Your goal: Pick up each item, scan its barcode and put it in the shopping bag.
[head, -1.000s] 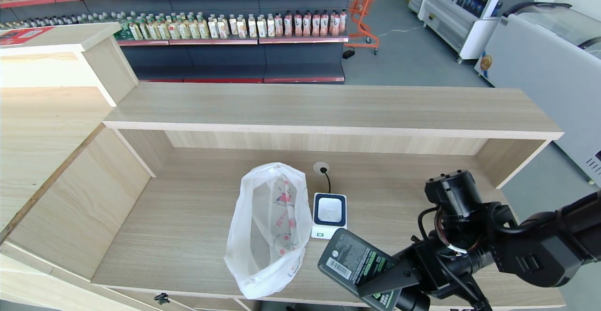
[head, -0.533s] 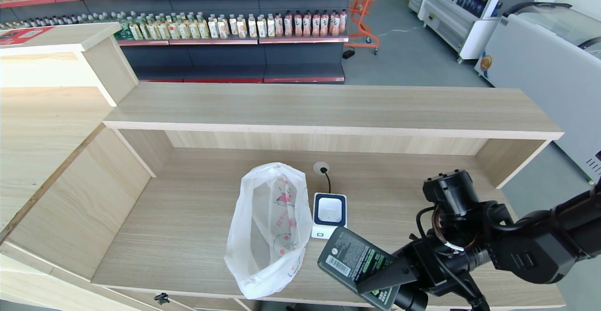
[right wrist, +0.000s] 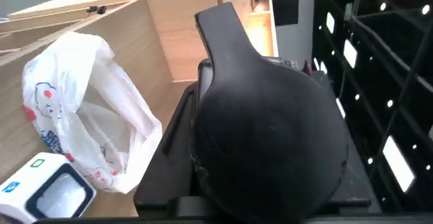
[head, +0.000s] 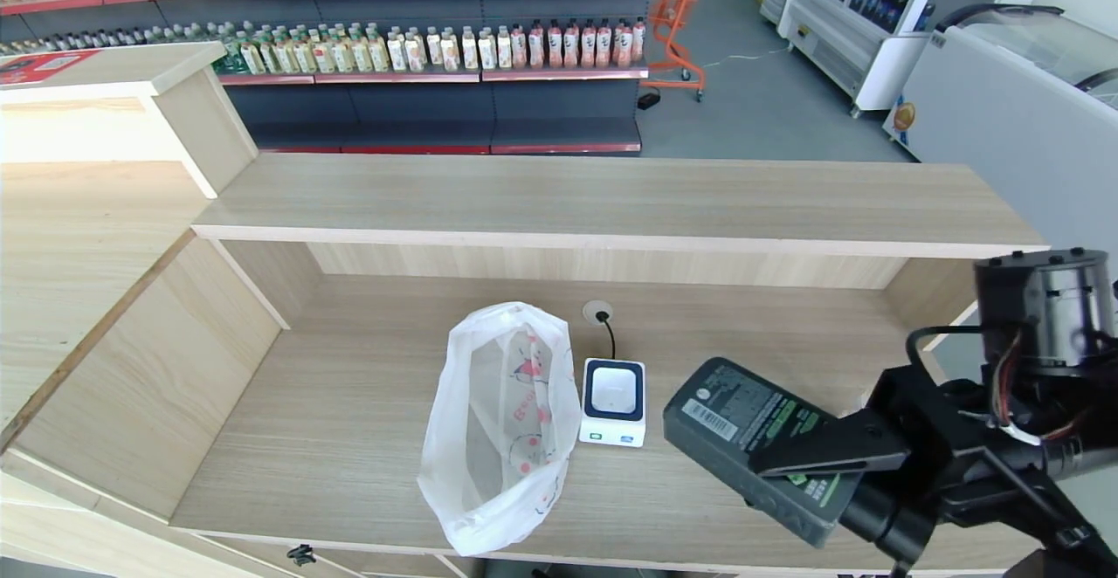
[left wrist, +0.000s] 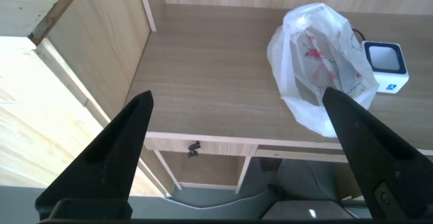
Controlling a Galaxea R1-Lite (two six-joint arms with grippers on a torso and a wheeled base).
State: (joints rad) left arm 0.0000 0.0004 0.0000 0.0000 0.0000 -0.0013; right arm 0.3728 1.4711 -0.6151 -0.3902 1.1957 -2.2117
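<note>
My right gripper (head: 808, 482) is shut on a dark flat package (head: 760, 443) with a white barcode label and green print, held above the counter to the right of the scanner. The package's dark underside (right wrist: 270, 129) looms close in the right wrist view. The white scanner (head: 613, 401) with its dark window sits mid-counter, its cable running to a grommet behind it. A white translucent shopping bag (head: 502, 421) lies open just left of the scanner, and shows too in the wrist views as the bag (left wrist: 321, 65) and the bag (right wrist: 95, 109). My left gripper (left wrist: 237, 156) hangs open off the counter's front edge.
The wooden counter (head: 332, 421) has a raised ledge (head: 611, 202) behind and side walls left and right. Shelves of bottles (head: 419, 45) and freezers (head: 1004, 115) stand in the shop beyond. A small latch (head: 300, 553) sits on the counter's front edge.
My right gripper has carried the package up and to the right, away from the counter's front edge. The scanner, once partly covered by the package, now shows fully. Bag and scanner have not moved.
</note>
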